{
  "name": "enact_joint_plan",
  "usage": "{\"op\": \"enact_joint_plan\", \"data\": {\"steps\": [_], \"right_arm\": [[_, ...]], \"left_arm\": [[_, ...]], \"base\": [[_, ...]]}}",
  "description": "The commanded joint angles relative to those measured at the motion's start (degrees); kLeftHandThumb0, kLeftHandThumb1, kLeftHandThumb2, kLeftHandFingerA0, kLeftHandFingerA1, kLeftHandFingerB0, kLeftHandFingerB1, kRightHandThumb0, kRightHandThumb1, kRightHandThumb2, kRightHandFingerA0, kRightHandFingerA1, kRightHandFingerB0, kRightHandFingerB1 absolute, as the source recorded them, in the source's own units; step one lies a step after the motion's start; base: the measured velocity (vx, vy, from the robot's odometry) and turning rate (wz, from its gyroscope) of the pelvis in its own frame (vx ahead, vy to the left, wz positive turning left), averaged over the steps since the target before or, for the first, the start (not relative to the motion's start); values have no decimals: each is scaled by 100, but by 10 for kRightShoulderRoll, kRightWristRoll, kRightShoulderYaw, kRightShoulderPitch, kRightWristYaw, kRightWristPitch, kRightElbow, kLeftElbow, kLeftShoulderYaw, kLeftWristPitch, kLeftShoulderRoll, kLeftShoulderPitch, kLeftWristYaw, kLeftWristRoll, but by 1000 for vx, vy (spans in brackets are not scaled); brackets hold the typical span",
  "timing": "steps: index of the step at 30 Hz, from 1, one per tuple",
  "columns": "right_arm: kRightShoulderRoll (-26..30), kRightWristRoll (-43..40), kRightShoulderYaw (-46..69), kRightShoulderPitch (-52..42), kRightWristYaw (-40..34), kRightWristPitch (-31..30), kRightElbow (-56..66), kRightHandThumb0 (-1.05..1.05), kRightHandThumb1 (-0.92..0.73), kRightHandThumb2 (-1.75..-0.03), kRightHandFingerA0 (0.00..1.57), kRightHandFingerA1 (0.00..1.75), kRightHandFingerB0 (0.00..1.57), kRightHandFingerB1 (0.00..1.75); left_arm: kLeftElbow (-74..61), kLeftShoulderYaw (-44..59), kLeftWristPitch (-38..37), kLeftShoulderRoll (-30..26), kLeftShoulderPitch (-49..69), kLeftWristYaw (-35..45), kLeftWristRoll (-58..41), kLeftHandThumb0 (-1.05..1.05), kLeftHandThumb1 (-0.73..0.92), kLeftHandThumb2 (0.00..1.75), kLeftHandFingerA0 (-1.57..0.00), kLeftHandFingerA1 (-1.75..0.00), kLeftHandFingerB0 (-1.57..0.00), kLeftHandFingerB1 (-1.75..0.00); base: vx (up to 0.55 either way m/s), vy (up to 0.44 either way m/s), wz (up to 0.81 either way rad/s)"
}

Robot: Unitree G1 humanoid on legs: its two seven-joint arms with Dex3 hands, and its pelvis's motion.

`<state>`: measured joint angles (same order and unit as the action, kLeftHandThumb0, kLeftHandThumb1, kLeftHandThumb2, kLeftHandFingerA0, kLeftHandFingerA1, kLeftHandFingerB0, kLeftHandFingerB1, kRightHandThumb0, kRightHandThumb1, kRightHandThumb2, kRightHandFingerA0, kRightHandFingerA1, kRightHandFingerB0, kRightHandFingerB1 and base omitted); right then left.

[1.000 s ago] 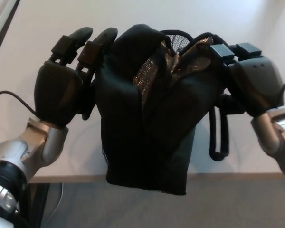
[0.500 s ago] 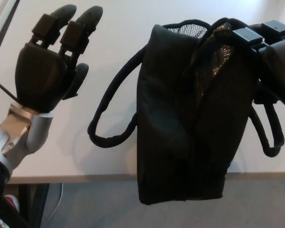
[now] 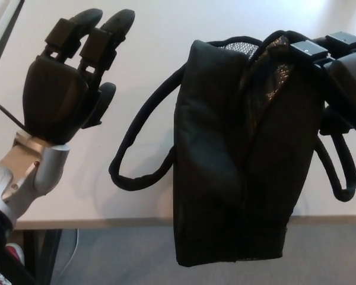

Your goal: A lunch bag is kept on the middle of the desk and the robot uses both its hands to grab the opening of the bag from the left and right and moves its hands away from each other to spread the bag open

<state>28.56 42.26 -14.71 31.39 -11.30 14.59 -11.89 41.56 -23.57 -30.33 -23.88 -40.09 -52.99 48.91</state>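
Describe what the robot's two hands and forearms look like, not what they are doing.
The left hand is matte black, with a bulky rounded palm shell, thick fingers of blocky segments with rounded tips, and a stubby thumb. Its wrist is silver-grey metal, with a thin black cable looping beside it. The right hand shows a darker grey rounded shell and black rectangular knuckle blocks; its forearm is out of frame.

White worktop [image 3: 166,53], plain and matte, filling the upper part of the head view, near edge running across the lower part. Black lunch bag [image 3: 237,160] held above it toward the right, its bottom end hanging past the near edge. Mouth of the bag pointing toward the far edge, mesh lining visible there. One strap loop [image 3: 136,154] hanging in the air left of the bag, another [image 3: 338,172] on the right. Grey floor [image 3: 118,255] below the near edge.
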Motion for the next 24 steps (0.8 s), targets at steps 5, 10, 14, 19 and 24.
{"op": "enact_joint_plan", "data": {"steps": [5,10,14,19,24], "right_arm": [[-67,39,-46,179,-77,13,-263,-21,-56,-56,71,160,71,130],[-144,34,-81,385,72,-104,-504,-22,-43,-91,27,58,6,47],[-165,3,-68,433,111,-141,-534,-60,-42,-54,10,37,0,14],[-153,22,-94,458,94,-126,-554,-63,-43,-75,9,43,0,11],[-134,14,-103,465,82,-121,-587,-57,-45,-54,12,39,0,16]], "left_arm": [[-9,10,2,1,18,18,-12,11,41,82,-27,-30,-13,-32],[-21,8,-6,-4,34,-4,-2,8,43,83,-25,-31,-10,-32],[-27,9,-9,-11,43,-13,3,8,43,84,-27,-32,-12,-32],[-33,17,-26,-28,53,-3,-8,10,43,88,-26,-30,-8,-32],[-29,18,-20,-24,53,-8,-5,11,40,88,-27,-31,-8,-32]], "base": [[0,0,0],[0,0,0],[0,0,0],[0,0,0],[0,0,1]]}}
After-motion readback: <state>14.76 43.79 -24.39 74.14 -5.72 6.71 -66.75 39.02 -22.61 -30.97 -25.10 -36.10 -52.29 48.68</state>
